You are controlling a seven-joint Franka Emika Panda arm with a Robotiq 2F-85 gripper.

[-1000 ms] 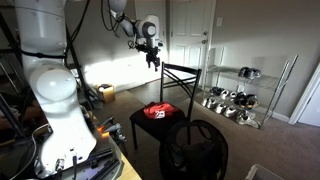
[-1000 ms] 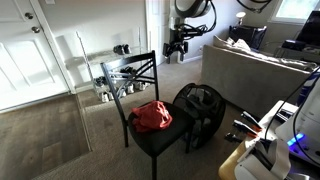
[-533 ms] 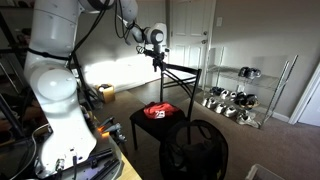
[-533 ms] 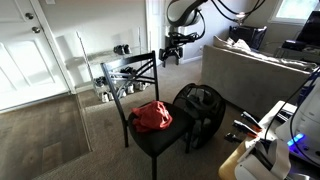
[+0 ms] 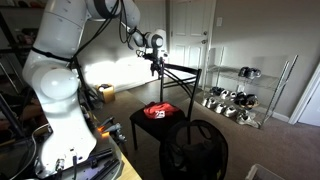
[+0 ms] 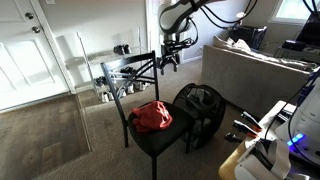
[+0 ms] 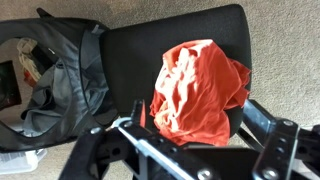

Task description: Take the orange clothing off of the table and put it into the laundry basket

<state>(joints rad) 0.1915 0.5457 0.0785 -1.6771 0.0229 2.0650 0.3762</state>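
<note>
The orange clothing (image 5: 158,111) lies crumpled on the seat of a black chair (image 5: 145,128); it also shows in the exterior view (image 6: 152,117) and the wrist view (image 7: 197,87). A black mesh laundry basket (image 5: 195,150) stands on the floor beside the chair, and it shows in the exterior view (image 6: 203,105) and the wrist view (image 7: 55,85) too, with some items inside. My gripper (image 5: 155,66) hangs open and empty beside the chair's backrest, well above the clothing, as the exterior view (image 6: 170,62) also shows. In the wrist view its fingers (image 7: 195,125) frame the clothing below.
The chair's backrest bars (image 6: 130,75) rise just beside the gripper. A wire shelf with shoes (image 5: 235,100) stands by the wall. A grey sofa (image 6: 262,65) is beyond the basket. The floor is beige carpet.
The gripper has moved down and across toward the chair's backrest. The clothing and the basket have not moved.
</note>
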